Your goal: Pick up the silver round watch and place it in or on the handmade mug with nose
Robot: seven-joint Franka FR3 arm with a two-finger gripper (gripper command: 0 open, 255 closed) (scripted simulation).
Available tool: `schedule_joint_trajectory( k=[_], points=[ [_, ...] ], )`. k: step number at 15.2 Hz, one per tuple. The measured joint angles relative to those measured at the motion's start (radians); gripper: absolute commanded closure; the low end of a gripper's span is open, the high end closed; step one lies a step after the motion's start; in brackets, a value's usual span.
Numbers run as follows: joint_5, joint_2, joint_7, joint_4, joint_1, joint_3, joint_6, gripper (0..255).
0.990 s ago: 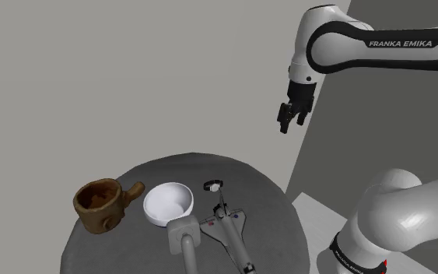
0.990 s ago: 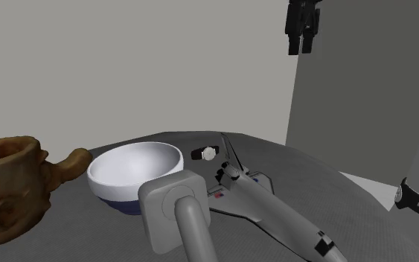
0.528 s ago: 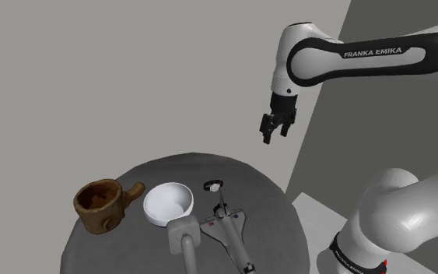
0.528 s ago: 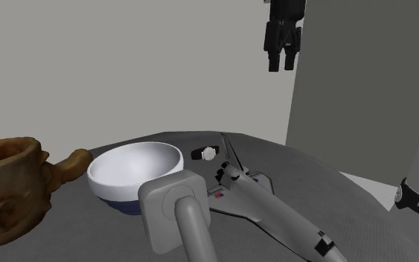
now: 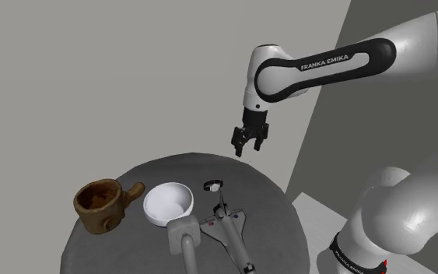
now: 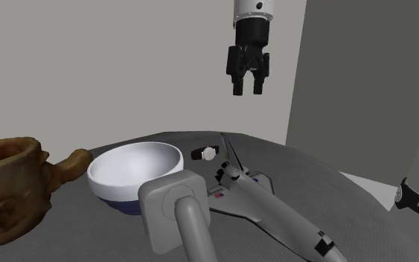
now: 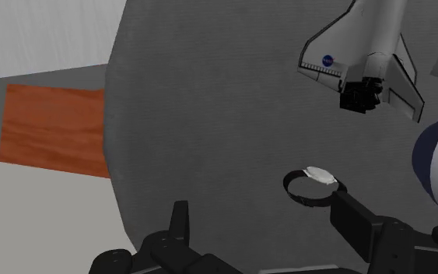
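Claw (image 5: 240,151) down-left from upper right, now above tabletop (image 5: 279,206), mid-frame, released, empty. Approach step. Next: descend onto watch (image 5: 212,186), frame centre.
Second exterior: watch below claw (image 6: 248,91). One each: watch, mug (image 6: 7,190), bowl (image 6: 137,175), shuttle (image 6: 252,190), grey block (image 6: 174,212).
Wrist: watch (image 7: 313,184) just ahead of one fingertip, untouched.
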Motion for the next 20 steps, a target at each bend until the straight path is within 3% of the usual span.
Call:
schedule_joint_trajectory(
  k=[11, 20],
  points=[
    [0.205, 0.334, 0.020, 0.120, 0.100, 0.058, 0.218, 0],
    [0.252, 0.431, 0.007, 0.113, 0.123, 0.079, 0.327, 0]
  ],
)
